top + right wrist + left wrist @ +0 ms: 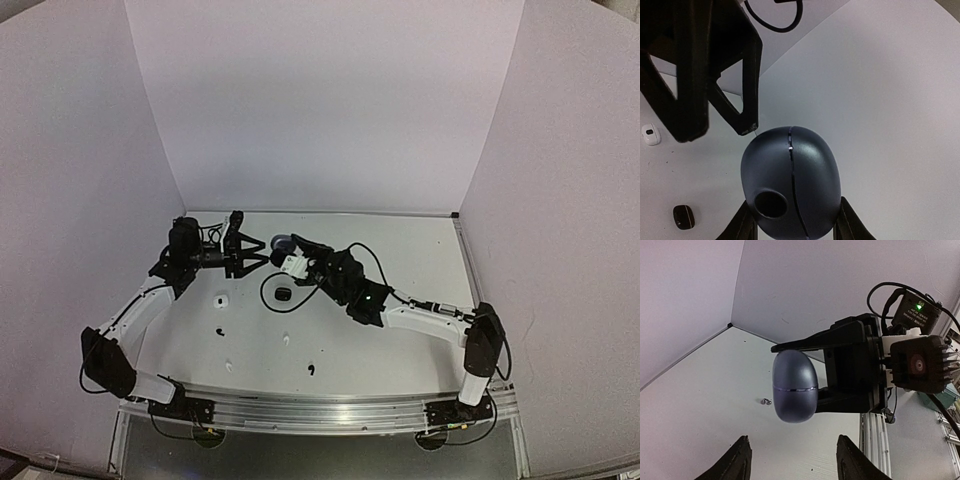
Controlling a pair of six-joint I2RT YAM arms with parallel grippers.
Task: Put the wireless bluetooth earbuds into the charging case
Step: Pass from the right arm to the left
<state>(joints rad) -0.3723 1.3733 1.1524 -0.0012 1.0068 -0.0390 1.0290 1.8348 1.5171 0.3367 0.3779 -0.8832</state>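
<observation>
Right gripper [794,212] jaws pinch a smooth slate-grey egg-shaped plastic case [790,170]; left gripper [792,465] jaws gape wide, empty.
You hold the glossy case, split by a thin bright seam, in the air over the matte white worktop [400,250]. A tiny black bean-shaped earbud [311,370] and a white earbud [286,340] lie apart near its front edge.
</observation>
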